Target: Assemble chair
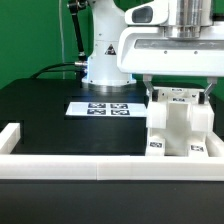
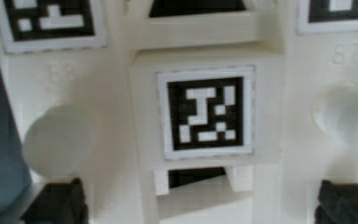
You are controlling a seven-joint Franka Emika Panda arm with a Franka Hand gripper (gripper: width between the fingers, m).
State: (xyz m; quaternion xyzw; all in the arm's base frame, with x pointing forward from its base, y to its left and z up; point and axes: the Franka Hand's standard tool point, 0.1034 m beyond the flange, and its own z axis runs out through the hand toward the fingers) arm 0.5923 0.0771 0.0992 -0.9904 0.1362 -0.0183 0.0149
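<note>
The chair (image 1: 180, 125) is a chunky white block assembly with small black-and-white tags, standing at the exterior view's right just behind the front wall. My gripper (image 1: 178, 92) hangs directly over its top. In the wrist view the chair (image 2: 208, 60) fills the frame, with a large tag (image 2: 208, 110) on its central bar. My gripper (image 2: 202, 205) is open, and its dark fingers (image 2: 60, 200) stand on either side of that white bar. Whether the pads touch the bar is not visible.
The marker board (image 1: 103, 107) lies flat on the black table behind the chair, toward the exterior view's left. A long white border wall (image 1: 100, 166) runs along the front and turns up the left side. The arm's white base (image 1: 105, 60) stands at the back.
</note>
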